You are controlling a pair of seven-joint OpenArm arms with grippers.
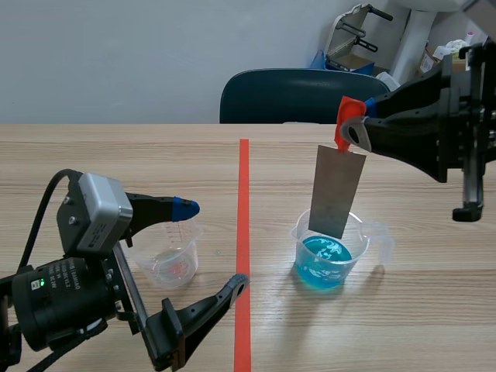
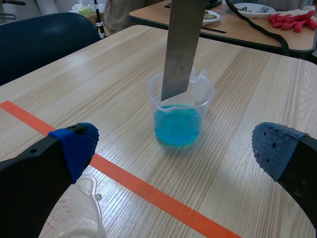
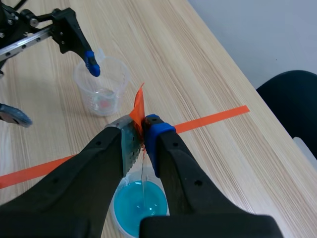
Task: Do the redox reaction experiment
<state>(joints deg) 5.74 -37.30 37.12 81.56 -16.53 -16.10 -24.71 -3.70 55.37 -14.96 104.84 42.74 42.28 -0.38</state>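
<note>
A grey metal strip (image 1: 336,191) with an orange-red top end (image 1: 344,124) hangs upright, its lower end inside the rim of a clear beaker of blue liquid (image 1: 328,252). My right gripper (image 1: 355,124) is shut on the strip's orange end. From the right wrist the strip (image 3: 142,171) runs edge-on down to the blue liquid (image 3: 140,210). The left wrist view has the strip (image 2: 182,47) standing in the blue beaker (image 2: 178,121). My left gripper (image 1: 213,248) is open beside an empty clear beaker (image 1: 168,260) left of the tape line.
An orange-red tape line (image 1: 243,248) runs down the wooden table between the two beakers. A dark blue chair (image 1: 298,97) stands behind the far edge. Another table with dishes and red gloves (image 2: 292,20) lies beyond.
</note>
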